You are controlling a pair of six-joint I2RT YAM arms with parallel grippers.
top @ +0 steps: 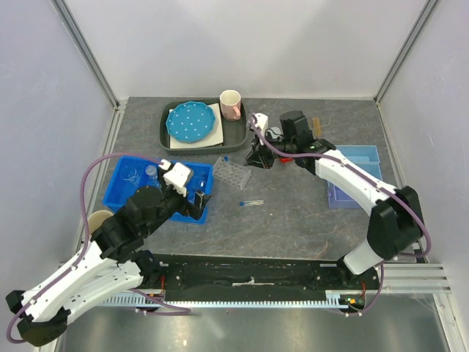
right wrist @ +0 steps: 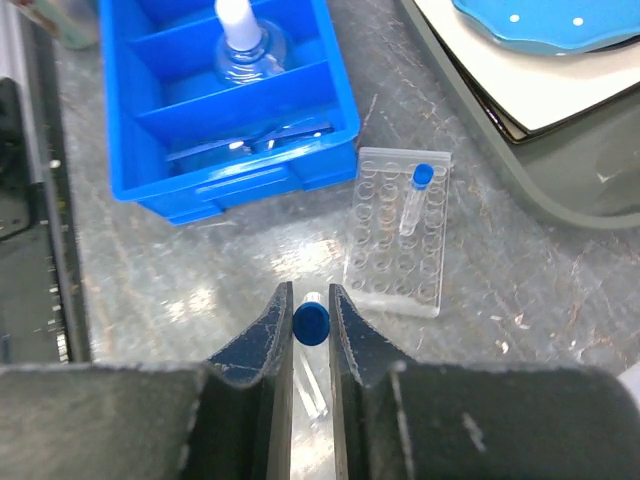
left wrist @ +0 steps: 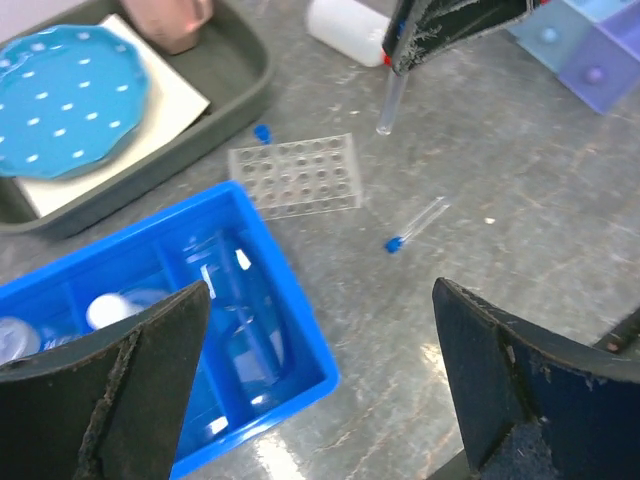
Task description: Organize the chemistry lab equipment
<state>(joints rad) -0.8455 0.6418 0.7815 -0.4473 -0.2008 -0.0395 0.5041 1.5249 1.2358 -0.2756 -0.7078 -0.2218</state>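
My right gripper is shut on a blue-capped tube and holds it upright above the table, just beside the clear tube rack. One blue-capped tube stands in the rack. In the top view the right gripper hangs right of the rack. Another blue-capped tube lies loose on the table. My left gripper is open and empty over the corner of the blue bin, which holds clear glassware. The white squeeze bottle lies behind the right gripper.
A dark tray at the back holds the blue dotted plate and the mug. A light-blue bin sits at the right. A thin brown stick lies at the back right.
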